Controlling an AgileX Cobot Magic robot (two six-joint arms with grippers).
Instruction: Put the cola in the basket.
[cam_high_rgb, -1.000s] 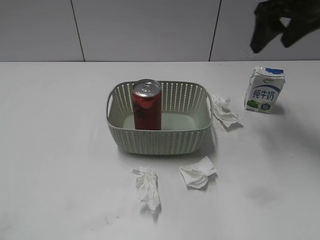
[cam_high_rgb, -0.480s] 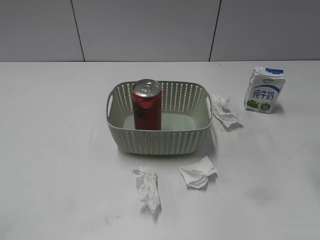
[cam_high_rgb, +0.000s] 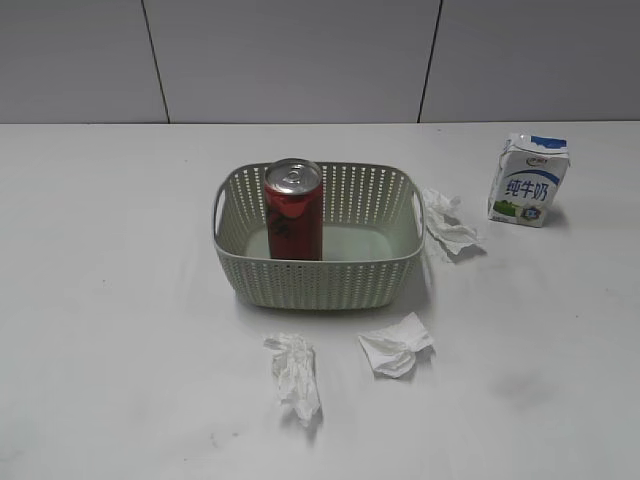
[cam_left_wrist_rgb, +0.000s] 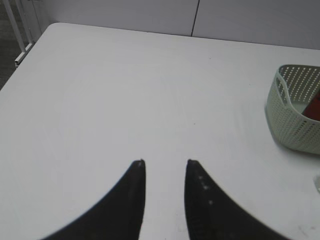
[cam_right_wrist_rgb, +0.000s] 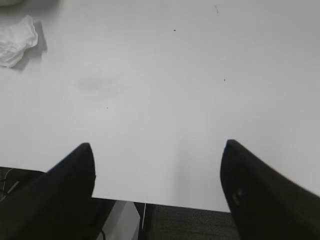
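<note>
Not much of the robot showed up, just the jaws from the two wrist cams. The left gripper (cam_left_wrist_rgb: 164, 162) had two matte black fingers (cam_left_wrist_rgb: 202, 197), curved like horns and tapering to narrow tips, with a few tiny pale specks along the inner edge of one. The right gripper (cam_right_wrist_rgb: 157, 150) looked the same: plain black, smooth, broad at the base and rounded at the tips, no cables or markings visible.
</note>
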